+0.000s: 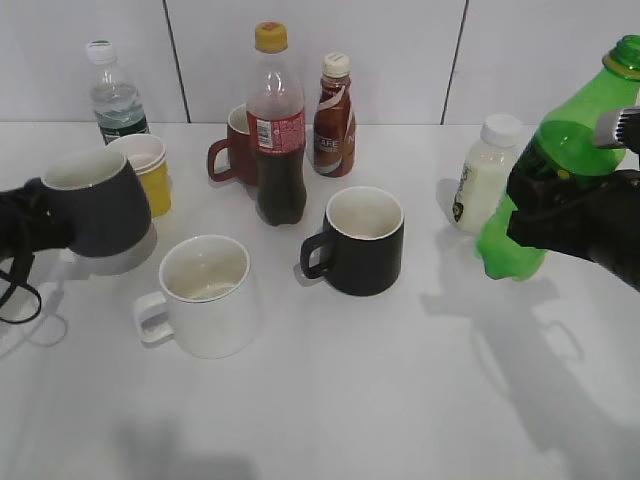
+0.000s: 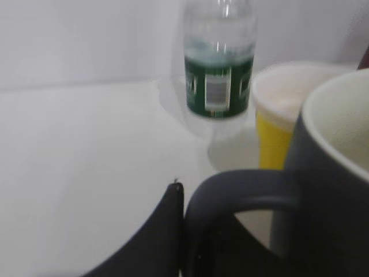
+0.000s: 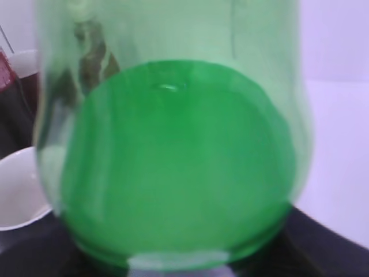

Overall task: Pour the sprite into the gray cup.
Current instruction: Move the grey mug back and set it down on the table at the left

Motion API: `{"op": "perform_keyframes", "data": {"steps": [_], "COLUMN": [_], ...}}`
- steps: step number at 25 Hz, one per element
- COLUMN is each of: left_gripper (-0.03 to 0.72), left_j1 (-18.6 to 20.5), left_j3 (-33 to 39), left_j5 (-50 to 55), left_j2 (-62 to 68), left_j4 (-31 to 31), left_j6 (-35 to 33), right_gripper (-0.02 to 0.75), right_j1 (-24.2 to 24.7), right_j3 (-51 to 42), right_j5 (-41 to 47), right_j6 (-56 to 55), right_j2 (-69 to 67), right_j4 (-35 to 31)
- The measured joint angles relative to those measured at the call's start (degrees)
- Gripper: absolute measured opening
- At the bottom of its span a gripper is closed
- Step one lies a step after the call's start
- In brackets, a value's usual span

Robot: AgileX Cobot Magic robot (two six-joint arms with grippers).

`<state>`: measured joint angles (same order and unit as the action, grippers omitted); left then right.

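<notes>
The sprite is a translucent green bottle, held tilted and lifted off the table at the far right of the exterior view. My right gripper is shut on its middle; the bottle fills the right wrist view. The gray cup is a rounded dark gray mug with a white inside, at the far left, lifted a little and slightly tilted. My left gripper is shut on its handle, which shows in the left wrist view.
A white mug, a black mug, a red-labelled cola bottle, a brown bottle, a dark red mug, a yellow cup, a water bottle and a small white bottle stand between the arms.
</notes>
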<state>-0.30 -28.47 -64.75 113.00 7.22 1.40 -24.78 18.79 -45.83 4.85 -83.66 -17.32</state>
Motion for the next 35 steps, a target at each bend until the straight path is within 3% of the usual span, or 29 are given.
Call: {"op": "perform_keyframes", "data": {"steps": [11, 16, 24, 30, 35], "left_gripper": [0.053, 0.127, 0.171, 0.263, 0.276], "left_j1": [0.04, 0.11, 0.18, 0.18, 0.18], "left_j3": [0.00, 1.85, 6.47, 9.00, 10.99], "left_j5": [-0.54, -2.72, -4.39, -4.33, -3.86], "left_j2": [5.11, 5.11, 5.06, 3.31, -0.51], "left_j4": [0.07, 0.19, 0.53, 3.11, 4.23], "left_j6": [-1.40, -1.40, -1.40, -1.40, -1.40], "right_gripper": [0.401, 0.401, 0.401, 0.401, 0.401], "right_j1": [0.00, 0.00, 0.00, 0.00, 0.00], "right_j3": [0.00, 0.00, 0.00, 0.00, 0.00], "right_j5": [-0.26, -0.28, -0.28, -0.33, -5.18], "right_j6": [-1.86, -1.92, -2.03, -2.03, -2.08], "right_j2": [0.00, 0.00, 0.00, -0.07, -3.74], "right_j4": [0.05, 0.07, 0.07, 0.07, 0.12]}}
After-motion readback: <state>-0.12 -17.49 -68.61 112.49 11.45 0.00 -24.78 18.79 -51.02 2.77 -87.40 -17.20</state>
